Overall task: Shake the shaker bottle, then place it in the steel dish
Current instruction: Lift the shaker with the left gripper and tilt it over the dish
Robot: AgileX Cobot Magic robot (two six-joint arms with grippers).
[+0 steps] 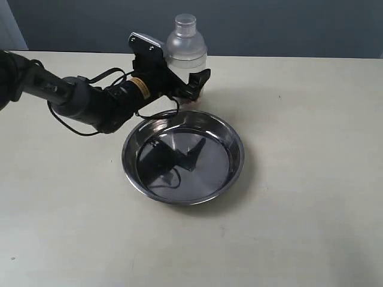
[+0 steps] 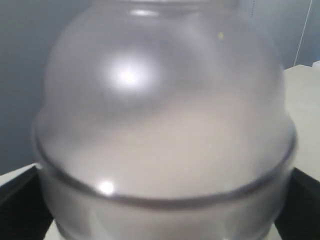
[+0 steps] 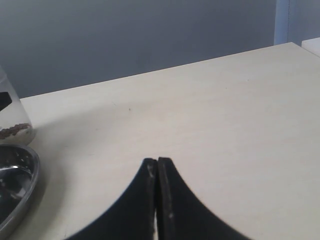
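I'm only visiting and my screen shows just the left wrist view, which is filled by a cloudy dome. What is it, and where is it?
Observer: It is the shaker bottle. It stands upright just outside the steel dish, behind the dish's rim in the exterior view.
Visitor: Is the robot touching it?
Observer: Yes, the left gripper is closed around its lower body.
Visitor: Is anything inside the bottle?
Observer: The right wrist view shows brown granules lying at its bottom. In that same view the right gripper is shut and empty over the table.
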